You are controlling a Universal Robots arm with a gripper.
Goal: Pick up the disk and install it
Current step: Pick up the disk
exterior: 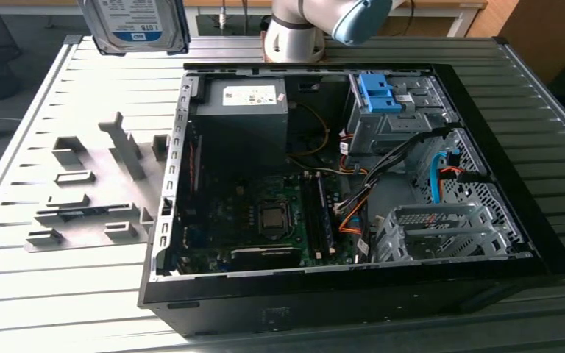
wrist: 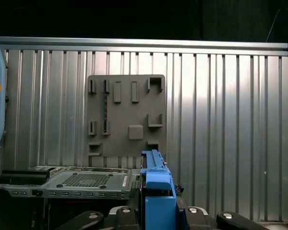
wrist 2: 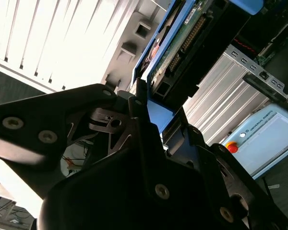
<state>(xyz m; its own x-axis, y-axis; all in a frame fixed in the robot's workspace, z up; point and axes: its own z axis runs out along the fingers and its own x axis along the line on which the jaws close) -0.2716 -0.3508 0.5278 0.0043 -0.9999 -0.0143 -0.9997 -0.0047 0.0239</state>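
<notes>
The gripper (wrist 2: 156, 112) is clamped on the disk (exterior: 133, 26), which hangs clear of the computer case (exterior: 488, 125), and a slack hold on its blue frame could let it drop.

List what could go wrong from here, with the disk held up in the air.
1. The pincer holds the disk by its blue frame, in the air off the table; if the grip slipped, the disk would likely fall.
2. Loose cables lie beside the drive cage inside the open case; the disk might snag on them there.
</notes>
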